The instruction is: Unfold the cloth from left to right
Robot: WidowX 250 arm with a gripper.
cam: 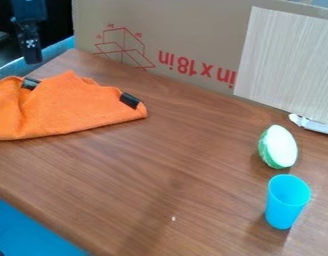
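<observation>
Camera view: looking down at a slant on a brown wood-grain table (173,165) with a rounded front edge. At the left, on the table and cut off by the view's edge, a rumpled, folded cloth of orange fabric (80,110) with two small black patches (130,100) along the far side. Above it in the view, with a gap between, a black two-finger gripper (32,47), hanging at the upper left against a dark background. Cannot tell open from closed at this angle.

Along the back, a tan cardboard panel (193,30) with red print and a red line drawing; over its right part, a pale wood-grain board (287,60), with a crumpled white strip (313,124) at the foot. On the right, a green-and-white oval object (279,146), just behind an upright bright blue plastic cup (285,205). Nearer the front, a tiny white speck (173,218). Past the table's lower-left edge, a bright blue surface (26,227).
</observation>
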